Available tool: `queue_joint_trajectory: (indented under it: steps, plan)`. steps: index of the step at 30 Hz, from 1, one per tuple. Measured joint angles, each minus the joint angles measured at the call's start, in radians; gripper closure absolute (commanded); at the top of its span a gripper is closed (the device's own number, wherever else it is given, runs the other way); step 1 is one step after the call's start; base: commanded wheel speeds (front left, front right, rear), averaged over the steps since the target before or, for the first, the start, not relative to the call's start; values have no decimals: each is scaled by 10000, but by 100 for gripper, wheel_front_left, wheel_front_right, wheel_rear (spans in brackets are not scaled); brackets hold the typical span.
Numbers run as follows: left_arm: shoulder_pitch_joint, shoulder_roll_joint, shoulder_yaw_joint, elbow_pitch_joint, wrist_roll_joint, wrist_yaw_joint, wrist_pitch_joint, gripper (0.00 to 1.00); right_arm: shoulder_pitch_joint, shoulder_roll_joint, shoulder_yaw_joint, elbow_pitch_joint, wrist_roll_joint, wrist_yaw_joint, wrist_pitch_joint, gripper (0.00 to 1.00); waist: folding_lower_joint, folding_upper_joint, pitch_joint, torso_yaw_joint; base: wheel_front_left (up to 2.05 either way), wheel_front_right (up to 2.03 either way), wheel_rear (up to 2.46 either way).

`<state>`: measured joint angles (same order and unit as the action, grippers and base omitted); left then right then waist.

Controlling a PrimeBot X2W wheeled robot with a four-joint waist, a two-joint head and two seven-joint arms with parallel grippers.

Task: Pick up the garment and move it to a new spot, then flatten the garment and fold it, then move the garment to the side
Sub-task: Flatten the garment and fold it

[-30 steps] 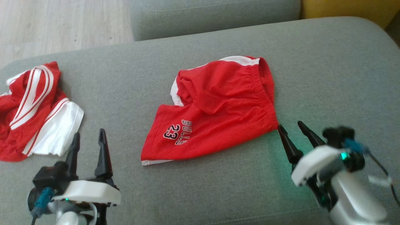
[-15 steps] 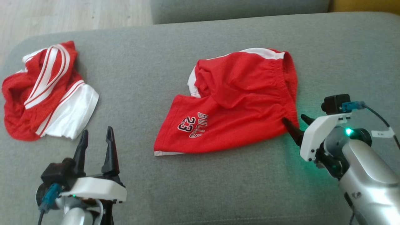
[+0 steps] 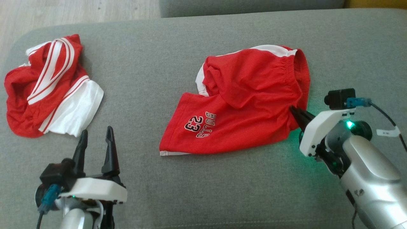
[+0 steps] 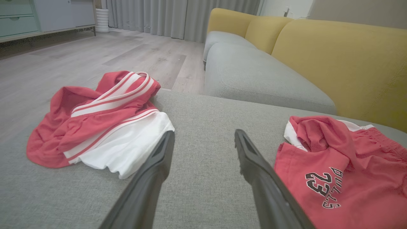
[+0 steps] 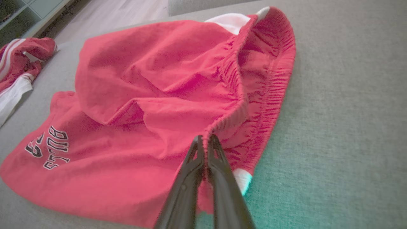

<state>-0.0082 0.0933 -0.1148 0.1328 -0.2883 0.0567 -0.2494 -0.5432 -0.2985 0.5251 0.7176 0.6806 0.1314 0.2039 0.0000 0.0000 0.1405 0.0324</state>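
The right gripper pinches the waistband of the red shorts, which lie crumpled on a grey cushion.

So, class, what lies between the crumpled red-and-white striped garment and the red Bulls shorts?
Only bare grey fabric cushion lies between the red-and-white striped garment and the red Bulls shorts, as the head view shows.

Cushion: 2 garments on it. Shorts lie right of centre; other garment well apart, far left. Floor behind.
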Motion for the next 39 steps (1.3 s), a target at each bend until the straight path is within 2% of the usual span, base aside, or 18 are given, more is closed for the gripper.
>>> queue_joint_trajectory:
  steps: [6, 10, 17, 18, 19, 20, 25, 30, 36, 39]
  plan:
    - [-122, -117, -27, 12, 236, -213, 0, 0, -514, -73, 207, -341, 598, 0, -194, 100, 0, 0, 267, 137, 0, 0, 0]
    - [-519, -224, -58, 21, 322, -228, -2, 0, -1535, -445, 274, -309, 780, 0, -192, 100, 0, 0, 591, 405, 0, 0, 0]
    - [-891, -382, -142, 230, 334, -393, -2, 0, -2537, -861, 339, 909, 1459, 0, -23, 100, 2, 0, 1186, 1094, 0, 0, 0]
    - [-922, -391, -146, 253, 334, -393, -2, 0, -2560, -880, 397, 1112, 1563, 0, 8, 91, 2, 0, 1233, 1160, 0, 0, 0]
    - [-965, -399, -144, 291, 334, -393, -2, 0, -2585, -888, 453, 1290, 1618, 0, 86, 52, 2, 0, 1267, 1215, 0, 0, 0]
    - [-1001, -408, -140, 311, 334, -393, -2, 0, -2601, -886, 508, 1427, 1678, 0, 88, 0, 3, 0, 1284, 1256, 0, 0, 0]
    - [-1006, -430, -65, 360, 368, -405, -2, 0, -2641, -771, 708, 1651, 2017, 0, -447, 0, 0, 0, 1063, 1143, 0, 0, 0]
    - [-994, -449, 33, 366, 481, -506, -2, 0, -2638, -598, 849, 1680, 2132, 0, -1620, 0, 0, 0, 687, 765, 0, 0, 0]
    - [-894, -453, 337, 339, 677, -579, -2, 0, -2414, -594, 882, 1540, 1388, 0, -3799, 0, 0, 0, 116, 135, 0, 0, 0]
    - [-696, -453, 420, 326, 746, -658, -2, 0, -1883, -531, 855, 1126, 1047, 0, -4345, 0, -1, 0, -170, -201, 0, 0, 0]
